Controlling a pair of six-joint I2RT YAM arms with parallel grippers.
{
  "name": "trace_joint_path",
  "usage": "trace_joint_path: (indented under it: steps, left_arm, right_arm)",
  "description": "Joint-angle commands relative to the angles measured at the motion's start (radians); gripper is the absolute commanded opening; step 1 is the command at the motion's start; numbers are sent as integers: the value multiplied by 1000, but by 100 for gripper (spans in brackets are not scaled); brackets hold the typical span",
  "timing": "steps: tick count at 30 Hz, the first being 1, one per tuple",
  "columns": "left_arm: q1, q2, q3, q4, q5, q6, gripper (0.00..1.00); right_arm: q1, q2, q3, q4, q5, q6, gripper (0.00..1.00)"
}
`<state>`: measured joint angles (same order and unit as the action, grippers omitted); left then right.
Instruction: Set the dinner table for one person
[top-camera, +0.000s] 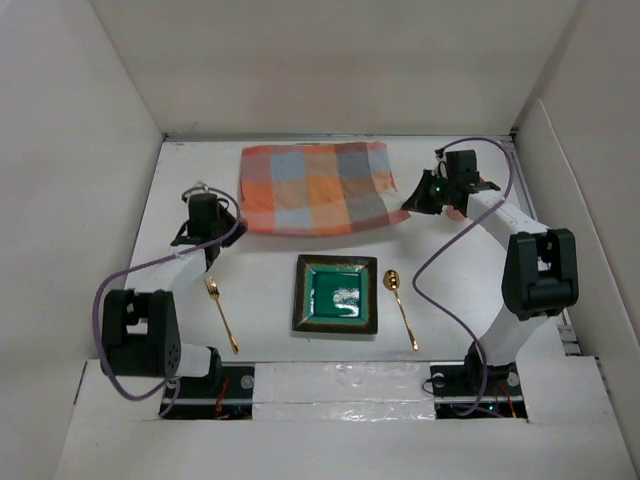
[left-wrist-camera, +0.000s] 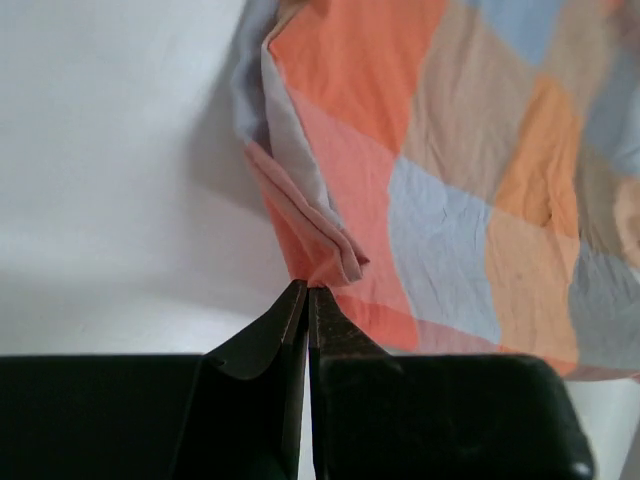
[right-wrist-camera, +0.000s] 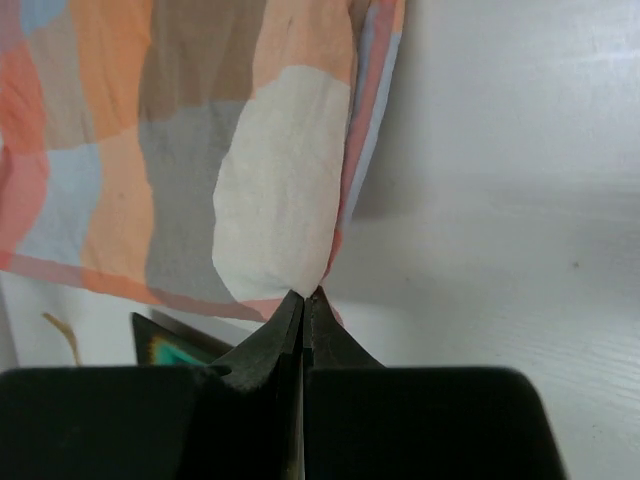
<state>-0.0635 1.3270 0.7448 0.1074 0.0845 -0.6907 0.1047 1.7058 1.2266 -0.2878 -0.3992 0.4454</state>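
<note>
An orange-and-blue checked cloth (top-camera: 315, 188) is stretched across the far part of the white dinner table (top-camera: 265, 300). My left gripper (top-camera: 234, 224) is shut on its near-left corner; in the left wrist view the fingertips (left-wrist-camera: 307, 288) pinch a folded edge of the cloth (left-wrist-camera: 450, 200). My right gripper (top-camera: 407, 206) is shut on the near-right corner; in the right wrist view the tips (right-wrist-camera: 303, 293) pinch the cloth (right-wrist-camera: 180, 150), and the corner is lifted with a pale check on its upper side.
A green square plate (top-camera: 336, 294) sits at the table's middle front and also shows in the right wrist view (right-wrist-camera: 170, 350). A gold fork (top-camera: 221, 313) lies to its left, a gold spoon (top-camera: 400, 305) to its right. White walls enclose the table.
</note>
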Motion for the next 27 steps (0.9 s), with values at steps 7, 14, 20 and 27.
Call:
trace_joint_path:
  steps: [7,14,20,27]
  left_arm:
    - [4,162,-21,84,67,-7,0]
    - [4,115,-47,20,63,17,0]
    - [4,46,-94,-20,86,17,0]
    - [4,-52,-162,-104,60,33,0]
  right_arm:
    - [4,-32,-59,-22,72,-43,0]
    - [23,-112,-226,-36,118,-31,0]
    - [42,-173,-309,-34,137,-7,0]
    - [52,-195,-364,-37,174,4,1]
